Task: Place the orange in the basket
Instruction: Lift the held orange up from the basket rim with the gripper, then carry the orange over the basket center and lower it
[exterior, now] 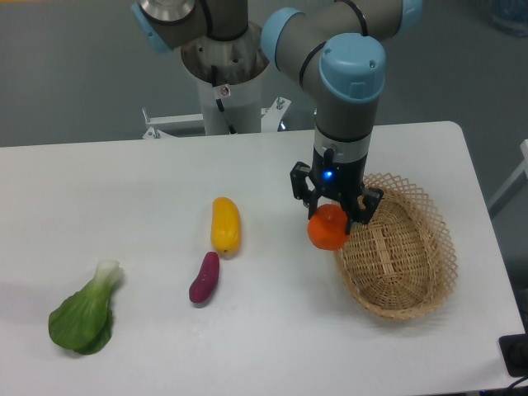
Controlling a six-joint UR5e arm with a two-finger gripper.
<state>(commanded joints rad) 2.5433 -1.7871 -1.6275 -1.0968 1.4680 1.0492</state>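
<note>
On the white table (124, 173), a leafy green vegetable (82, 318) lies at the far left. To its right a purple sweet potato (204, 277) rests just below a yellow vegetable (225, 224). Further right, the gripper (332, 221) has its fingers clamped around the orange (327, 228), holding it above the table just beside the left rim of the wicker basket (412, 272).
</note>
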